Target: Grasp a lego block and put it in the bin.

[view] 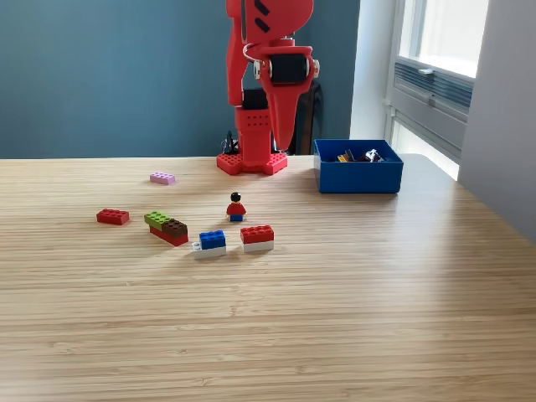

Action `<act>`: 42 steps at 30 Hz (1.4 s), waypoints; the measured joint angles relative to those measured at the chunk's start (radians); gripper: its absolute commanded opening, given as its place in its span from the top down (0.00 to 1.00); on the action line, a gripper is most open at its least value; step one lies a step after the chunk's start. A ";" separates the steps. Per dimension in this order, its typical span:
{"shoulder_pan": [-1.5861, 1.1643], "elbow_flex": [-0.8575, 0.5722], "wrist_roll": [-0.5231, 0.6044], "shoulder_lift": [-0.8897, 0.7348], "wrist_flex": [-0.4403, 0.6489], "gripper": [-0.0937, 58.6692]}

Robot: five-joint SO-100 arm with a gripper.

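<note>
The red arm is standing at about 12 o'clock on the wooden worktop (335,318), folded in on itself above its red studded base (251,162). Its end effector (282,138) is pointing straight down in front of the arm's column, hanging in the air well above the wood; its jaws are appearing pressed together into one tapering point with nothing between them, so it is looking clenched and empty.

The blue bin (358,176) is sitting at about 2 o'clock, just beside the base on the exterior view's right, and close to the worktop's far right edge. A few small dark and yellow pieces are showing over its rim.

The loose bricks are lying around the worktop's centre and toward 9 to 10 o'clock. A pink brick (162,177) is lying farthest back, a red brick (112,216) is lying farthest out at 9 o'clock, and a green, brown and red cluster (167,228) is resting near it. A small figure (236,207) is standing upright, with a blue-on-white brick (210,243) and a red-on-white brick (257,238) just in front of it, near each other but apart.

The whole near half of the worktop, from 4 to 8 o'clock, is lying open, as is the strip between the bricks and the bin.
</note>
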 measured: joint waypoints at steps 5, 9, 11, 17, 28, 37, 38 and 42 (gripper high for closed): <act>0.000 0.018 0.000 0.000 -0.029 0.93; 0.000 0.018 0.000 0.000 -0.043 0.93; 0.006 0.018 0.000 0.000 -0.054 0.93; 0.038 0.026 -0.005 0.000 -0.087 0.93; 0.249 0.123 -0.012 0.000 -0.170 0.78; 0.472 0.222 -0.048 0.000 -0.288 0.69; 0.491 0.232 -0.048 0.000 -0.298 0.68; 0.551 0.259 -0.041 0.000 -0.316 0.66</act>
